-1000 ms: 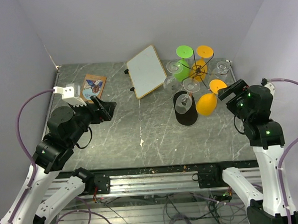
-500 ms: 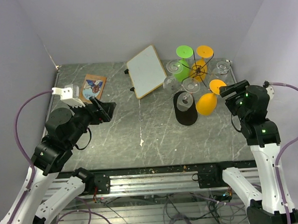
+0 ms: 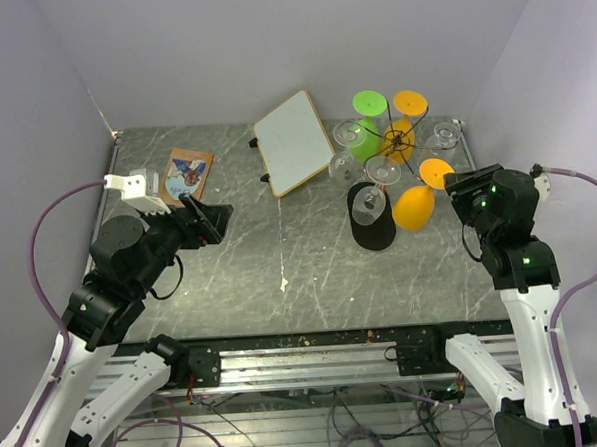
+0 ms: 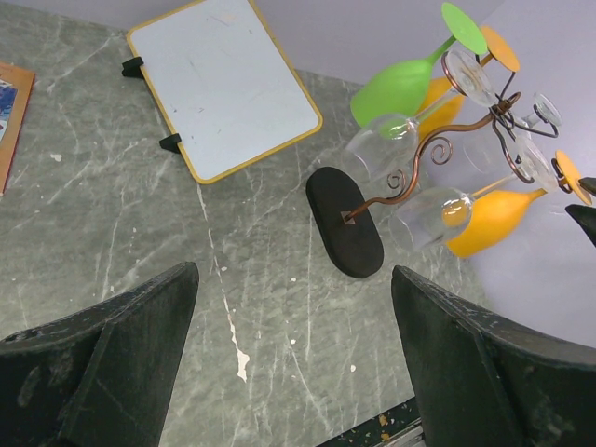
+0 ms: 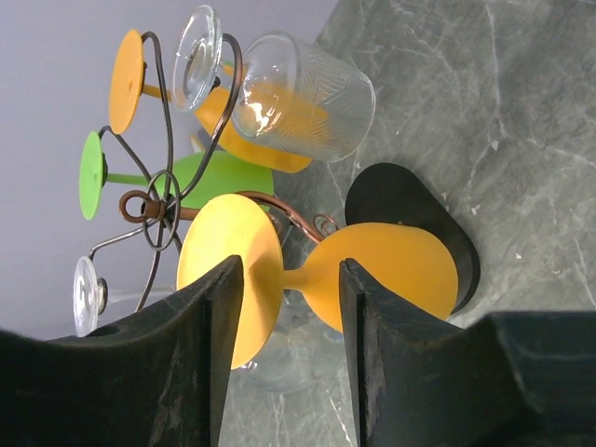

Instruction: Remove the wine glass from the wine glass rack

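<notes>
Right wrist view: the right hand [image 5: 289,279] is straddling the orange wine glass [image 5: 391,265] at its stem, fingers parted, not yet gripping; it is hanging on the wine glass rack [image 5: 166,207], unremoved. The left hand [image 4: 293,275] is idling, spread.

One wine glass rack [image 4: 345,223] carries six wine glasses: two orange wine glasses [image 3: 414,207], one green wine glass [image 4: 399,88] and, as far as the overlap allows, three clear wine glasses [image 5: 303,98]. Also on the table are one whiteboard [image 3: 294,142] and one booklet [image 3: 187,174].
</notes>
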You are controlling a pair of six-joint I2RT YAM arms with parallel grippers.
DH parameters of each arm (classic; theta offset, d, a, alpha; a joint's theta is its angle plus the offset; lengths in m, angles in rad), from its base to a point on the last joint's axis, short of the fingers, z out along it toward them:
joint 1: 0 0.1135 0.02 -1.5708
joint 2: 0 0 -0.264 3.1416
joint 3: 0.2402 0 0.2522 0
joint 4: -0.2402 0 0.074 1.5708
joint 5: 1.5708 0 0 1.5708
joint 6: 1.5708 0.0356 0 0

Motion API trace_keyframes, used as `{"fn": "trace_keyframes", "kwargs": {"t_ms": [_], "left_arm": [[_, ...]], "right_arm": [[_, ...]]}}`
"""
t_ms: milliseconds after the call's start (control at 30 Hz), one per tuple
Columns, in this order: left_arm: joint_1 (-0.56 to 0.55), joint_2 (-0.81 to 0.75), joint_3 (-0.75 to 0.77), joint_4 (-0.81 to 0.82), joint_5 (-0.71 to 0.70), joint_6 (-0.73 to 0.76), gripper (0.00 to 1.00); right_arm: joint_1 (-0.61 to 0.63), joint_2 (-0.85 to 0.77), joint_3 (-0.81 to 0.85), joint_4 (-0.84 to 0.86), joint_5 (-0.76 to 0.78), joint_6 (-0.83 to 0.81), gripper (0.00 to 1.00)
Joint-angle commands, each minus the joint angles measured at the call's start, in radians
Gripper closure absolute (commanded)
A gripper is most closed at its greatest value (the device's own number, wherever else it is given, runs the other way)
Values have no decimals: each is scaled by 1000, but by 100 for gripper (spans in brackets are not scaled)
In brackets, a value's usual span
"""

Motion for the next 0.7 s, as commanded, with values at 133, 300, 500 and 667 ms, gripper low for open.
{"fn": "trace_keyframes", "kwargs": {"t_ms": [133,300,500,667], "left_arm": [[6,-6,16,10,22,1,5],[6,-13,13,6,16,1,5],[6,-15,15,1,14,2,5],[6,-13,14,0,15,1,5]], "right_arm": [[3,-5,-27,37,19,44,61],[2,-6,-20,33,29,52,66],[3,-6,-8,14,38,81,81],[3,-2,5,-4,47,115,92]]}}
